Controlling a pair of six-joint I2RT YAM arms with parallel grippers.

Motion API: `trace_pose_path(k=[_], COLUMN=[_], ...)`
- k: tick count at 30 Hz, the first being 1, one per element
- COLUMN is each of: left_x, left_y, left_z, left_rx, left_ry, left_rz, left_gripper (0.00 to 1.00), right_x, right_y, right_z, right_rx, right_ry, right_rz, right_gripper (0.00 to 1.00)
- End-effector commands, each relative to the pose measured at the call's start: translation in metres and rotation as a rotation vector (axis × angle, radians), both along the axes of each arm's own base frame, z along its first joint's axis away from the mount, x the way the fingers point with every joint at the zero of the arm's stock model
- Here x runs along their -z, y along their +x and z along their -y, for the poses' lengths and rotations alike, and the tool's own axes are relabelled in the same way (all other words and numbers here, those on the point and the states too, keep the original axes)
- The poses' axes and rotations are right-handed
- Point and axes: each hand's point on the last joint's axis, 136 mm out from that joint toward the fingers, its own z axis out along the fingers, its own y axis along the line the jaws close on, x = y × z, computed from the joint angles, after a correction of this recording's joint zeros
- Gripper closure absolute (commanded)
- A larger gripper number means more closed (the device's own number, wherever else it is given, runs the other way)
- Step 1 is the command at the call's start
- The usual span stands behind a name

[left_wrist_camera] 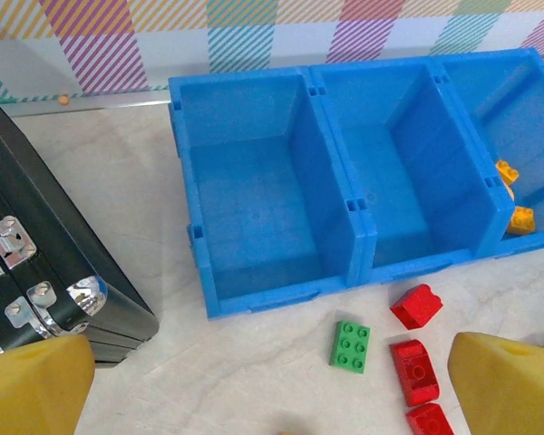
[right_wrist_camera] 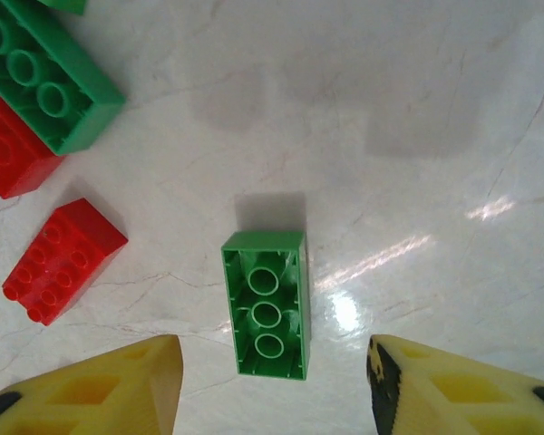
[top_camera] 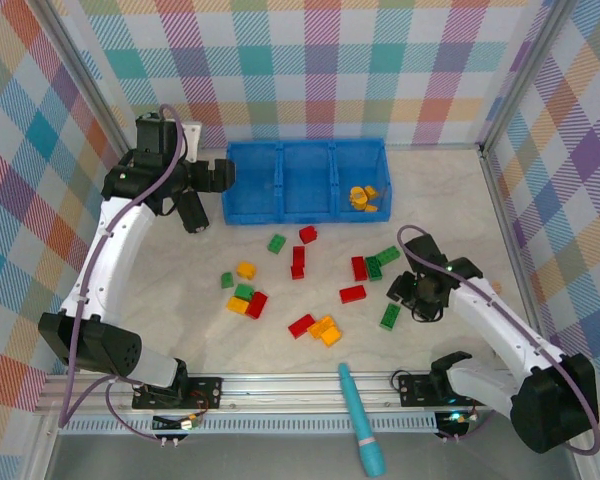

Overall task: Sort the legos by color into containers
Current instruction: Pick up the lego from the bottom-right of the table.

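Note:
The blue tray (top_camera: pixel 300 214) stands at the back with three compartments side by side. Orange legos (top_camera: pixel 363 197) lie in the right one; the left and middle ones (left_wrist_camera: pixel 254 195) hold nothing. Red, green and orange legos are scattered in front of it. My right gripper (top_camera: pixel 420 297) hangs open over an upturned green lego (right_wrist_camera: pixel 266 304), which lies on the table between the fingers (right_wrist_camera: pixel 100 390) with a gap on each side. My left gripper (left_wrist_camera: pixel 272 390) is open near the tray's left end, high above the table.
A long teal pen-like tool (top_camera: pixel 360 420) lies at the near edge. A black bar with metal fittings (left_wrist_camera: pixel 45 263) sits left of the tray. Plaid walls close in the table on three sides.

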Motion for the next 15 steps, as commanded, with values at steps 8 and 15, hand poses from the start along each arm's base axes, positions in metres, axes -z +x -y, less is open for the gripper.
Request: trace_pose_path(k=[8,15], left_x=[-0.008,-0.005], left_y=[-0.007,-0.010], left_z=[0.002,0.001], left_rx=[0.007,0.008], left_ry=[-0.009,-0.001], left_rz=[0.039,0.038], left_gripper=[0.00,0.00], right_x=[0.026,0.046], right_y=[0.005,-0.005], right_z=[-0.028,-0.029], right_rx=[0.037,0.025], right_ry=[0.127,0.107], right_rz=[-0.064,-0.151], right_gripper=[0.38,0.37])
